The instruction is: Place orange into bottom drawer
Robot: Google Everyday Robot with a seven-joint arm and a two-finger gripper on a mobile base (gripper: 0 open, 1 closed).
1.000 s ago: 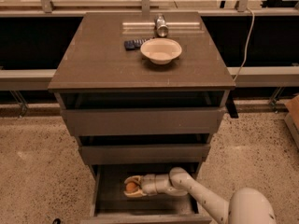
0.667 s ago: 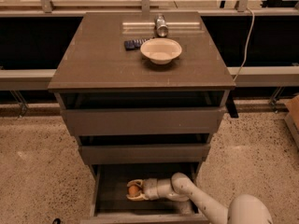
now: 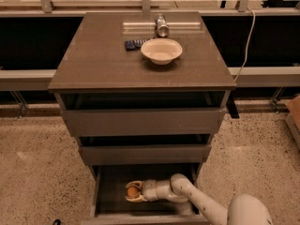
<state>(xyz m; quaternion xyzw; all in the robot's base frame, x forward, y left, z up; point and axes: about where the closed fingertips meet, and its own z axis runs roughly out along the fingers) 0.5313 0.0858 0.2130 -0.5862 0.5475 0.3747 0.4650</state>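
The orange is a small round fruit between the two fingers of my gripper. The gripper is opening around it, low inside the open bottom drawer of the grey-brown cabinet. The fruit sits over the drawer's middle-left floor; I cannot tell whether it touches the floor. My white arm reaches in from the lower right, over the drawer's front right corner.
The middle drawer and top drawer stand slightly pulled out above the arm. On the cabinet top are a white bowl, a metal can and a dark blue packet. Speckled floor lies on both sides.
The gripper with the orange has moved a little lower and deeper into the bottom drawer. The arm has followed it down.
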